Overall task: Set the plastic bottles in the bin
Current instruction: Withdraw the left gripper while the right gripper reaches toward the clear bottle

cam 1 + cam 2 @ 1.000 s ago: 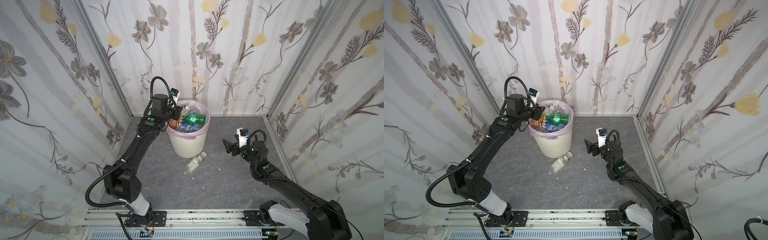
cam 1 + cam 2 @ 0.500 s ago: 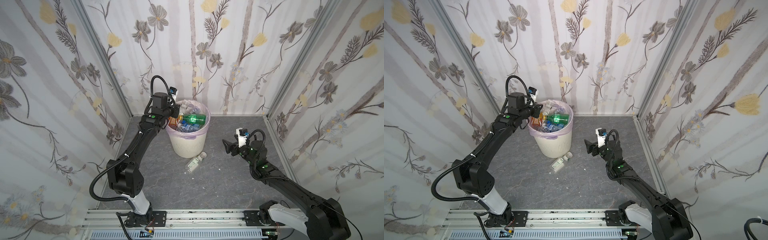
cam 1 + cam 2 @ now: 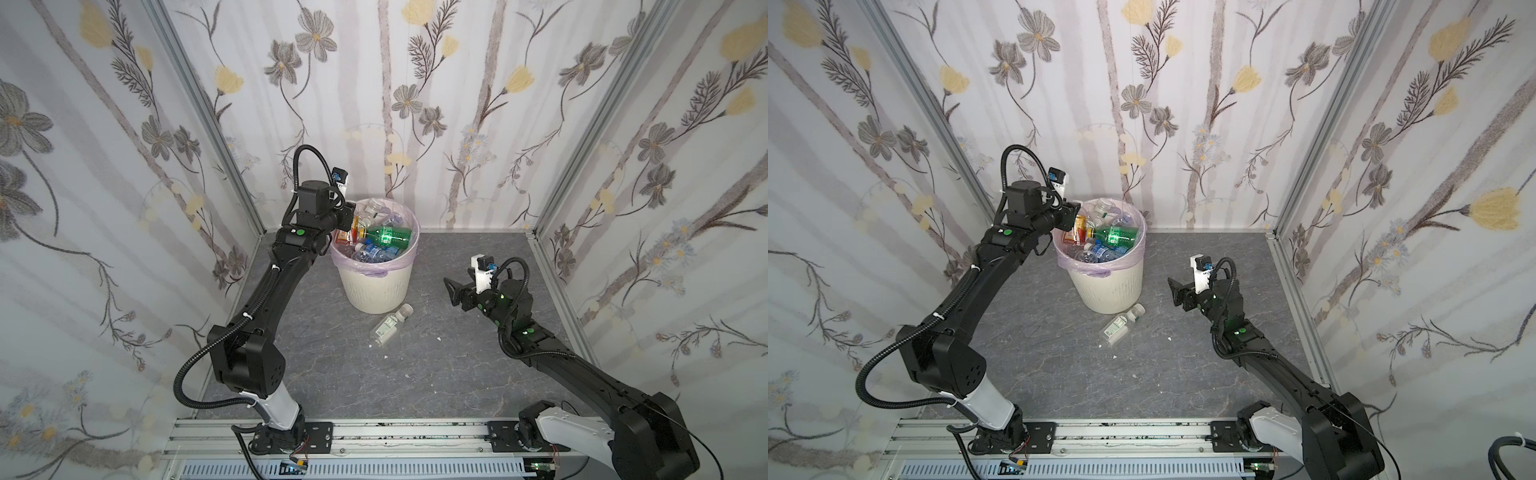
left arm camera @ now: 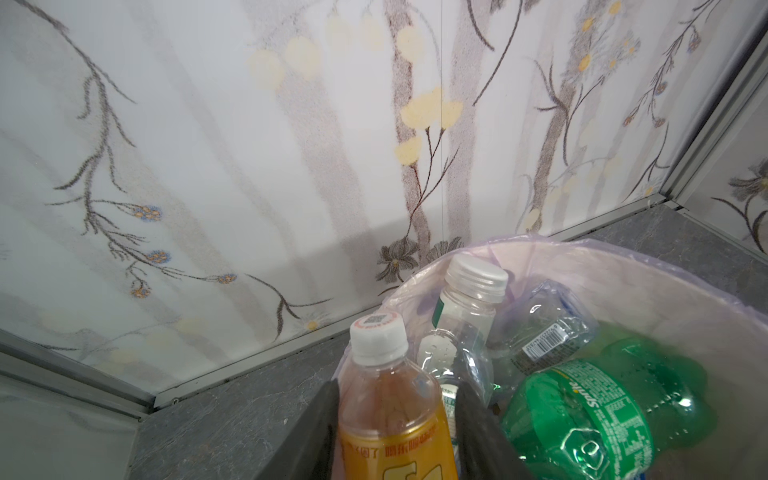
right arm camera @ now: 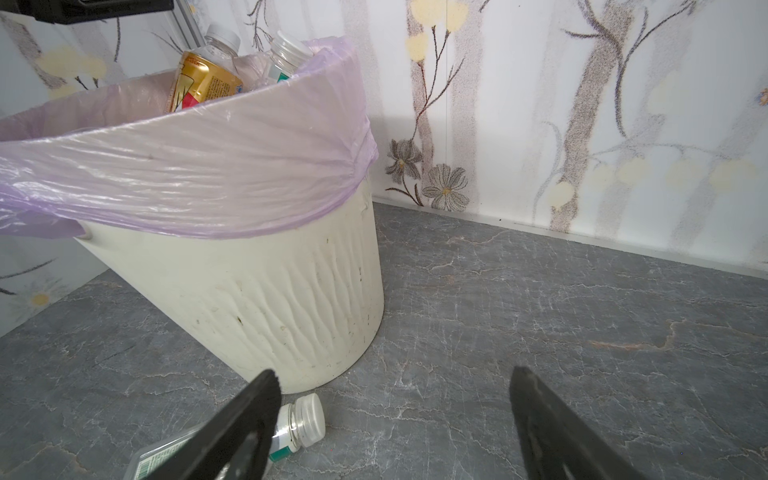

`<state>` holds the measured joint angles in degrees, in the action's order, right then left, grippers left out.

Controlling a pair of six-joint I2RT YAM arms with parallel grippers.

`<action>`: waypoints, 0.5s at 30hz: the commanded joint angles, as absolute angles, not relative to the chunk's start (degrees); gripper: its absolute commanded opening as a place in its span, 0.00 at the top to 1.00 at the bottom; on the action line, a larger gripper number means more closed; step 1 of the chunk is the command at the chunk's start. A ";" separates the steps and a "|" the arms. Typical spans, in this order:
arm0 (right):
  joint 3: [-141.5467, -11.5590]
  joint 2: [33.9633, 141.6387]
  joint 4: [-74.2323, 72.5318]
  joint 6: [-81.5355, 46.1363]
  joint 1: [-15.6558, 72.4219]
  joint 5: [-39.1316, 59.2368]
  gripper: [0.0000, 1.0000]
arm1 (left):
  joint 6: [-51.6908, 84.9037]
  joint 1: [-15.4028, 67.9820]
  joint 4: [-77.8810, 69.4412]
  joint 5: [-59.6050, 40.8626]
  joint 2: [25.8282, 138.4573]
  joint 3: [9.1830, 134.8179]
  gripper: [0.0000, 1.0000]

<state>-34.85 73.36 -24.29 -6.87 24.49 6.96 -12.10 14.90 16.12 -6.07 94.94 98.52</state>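
Left tool [image 4: 395, 390], part open and empty over the bin [image 3: 376, 286] near the far edge of the desk [image 3: 436, 365], has released the amber bottle; right tool [image 5: 395, 386], wide open and empty, should next take the clear bottle [image 3: 388, 326] at the bin's base.

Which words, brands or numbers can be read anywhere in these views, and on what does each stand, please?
"Sprite": label of the green bottle in the bin.
Yellow-label characters on the amber bottle: too blurred to read.
Barcode digits on the crushed clear bottle: too small.
Label print on the bottle on the floor: too small.
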 commanded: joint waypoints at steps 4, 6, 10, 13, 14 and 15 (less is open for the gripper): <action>-35.15 74.18 -27.20 -7.58 24.56 7.47 0.13 | -12.26 14.85 14.85 -7.16 93.56 99.26 0.61; -35.19 74.18 -27.19 -7.66 24.56 7.70 0.13 | -12.15 14.85 14.85 -7.34 93.71 99.09 0.62; -35.47 73.92 -26.14 -5.99 24.67 10.45 0.14 | -11.28 14.85 14.85 -7.23 92.80 97.39 0.62; -36.40 74.26 -23.91 -3.69 25.22 14.12 0.15 | -11.16 14.70 14.85 -5.89 90.49 94.05 0.57; -36.79 74.50 -22.99 -2.64 25.81 14.98 0.15 | -11.16 14.55 14.85 -5.29 89.22 92.34 0.54; -37.15 74.77 -21.77 -1.12 26.48 15.81 0.16 | -11.10 14.28 14.85 -4.68 87.77 90.52 0.52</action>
